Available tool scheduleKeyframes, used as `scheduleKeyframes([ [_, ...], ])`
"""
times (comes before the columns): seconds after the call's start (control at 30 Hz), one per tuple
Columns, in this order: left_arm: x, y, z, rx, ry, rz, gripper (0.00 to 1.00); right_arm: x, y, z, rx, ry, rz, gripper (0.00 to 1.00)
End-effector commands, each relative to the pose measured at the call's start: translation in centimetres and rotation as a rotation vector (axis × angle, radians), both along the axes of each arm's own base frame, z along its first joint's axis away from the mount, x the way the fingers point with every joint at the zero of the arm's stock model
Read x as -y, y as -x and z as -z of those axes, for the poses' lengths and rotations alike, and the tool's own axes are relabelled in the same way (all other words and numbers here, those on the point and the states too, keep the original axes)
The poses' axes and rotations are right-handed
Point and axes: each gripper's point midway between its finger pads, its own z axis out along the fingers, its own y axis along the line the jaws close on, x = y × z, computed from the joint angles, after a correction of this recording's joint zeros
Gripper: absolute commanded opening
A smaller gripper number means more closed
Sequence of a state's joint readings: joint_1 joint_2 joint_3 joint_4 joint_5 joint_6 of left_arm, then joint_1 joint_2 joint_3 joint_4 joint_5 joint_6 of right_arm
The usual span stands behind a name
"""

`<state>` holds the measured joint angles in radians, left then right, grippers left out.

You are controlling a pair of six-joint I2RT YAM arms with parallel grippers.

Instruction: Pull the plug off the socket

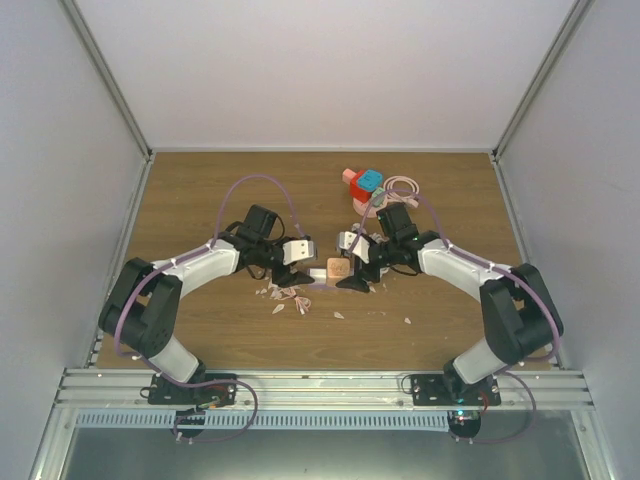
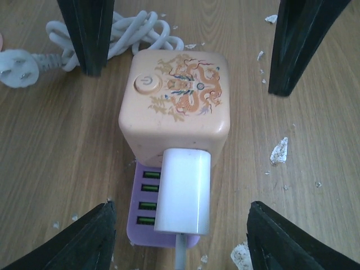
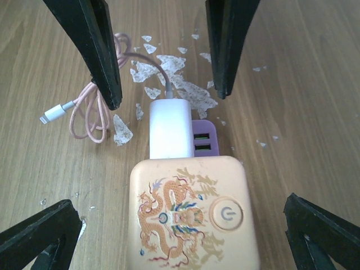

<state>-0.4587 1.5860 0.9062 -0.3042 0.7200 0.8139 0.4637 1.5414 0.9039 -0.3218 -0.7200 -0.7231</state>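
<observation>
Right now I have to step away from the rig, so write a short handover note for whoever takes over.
Left gripper: open, fingers either side of the white plug, touching nothing.
Right gripper: open, straddling the peach socket cube from the opposite side, holding nothing.
Things: the cube sits mid-table. The white plug is seated in its side, above a purple USB strip. The plug's pink cable lies coiled on the table.
Done: both arms in position.
Left: hold the cube, grip the plug, pull it out.
</observation>
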Motion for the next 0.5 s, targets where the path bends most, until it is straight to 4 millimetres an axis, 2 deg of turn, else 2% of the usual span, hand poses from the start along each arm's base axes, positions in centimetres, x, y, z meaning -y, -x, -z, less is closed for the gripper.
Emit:
scheduleKeyframes([
  [0.0, 0.9, -0.2, 0.0, 0.04, 0.02, 0.016, 0.63, -1.1, -0.2, 0.8, 0.036, 0.035, -0.036, 0.99],
  [0.3, 1.2, 0.2, 1.2, 0.039, -0.018, 0.016, 0.56, -1.6, -0.3, 2.3, 0.029, 0.064, -0.036, 0.91],
  [0.47, 1.3, 0.2, 1.7, 0.042, -0.043, 0.01, 0.51, -1.5, -0.4, 2.8, 0.029, 0.077, -0.03, 0.79],
])
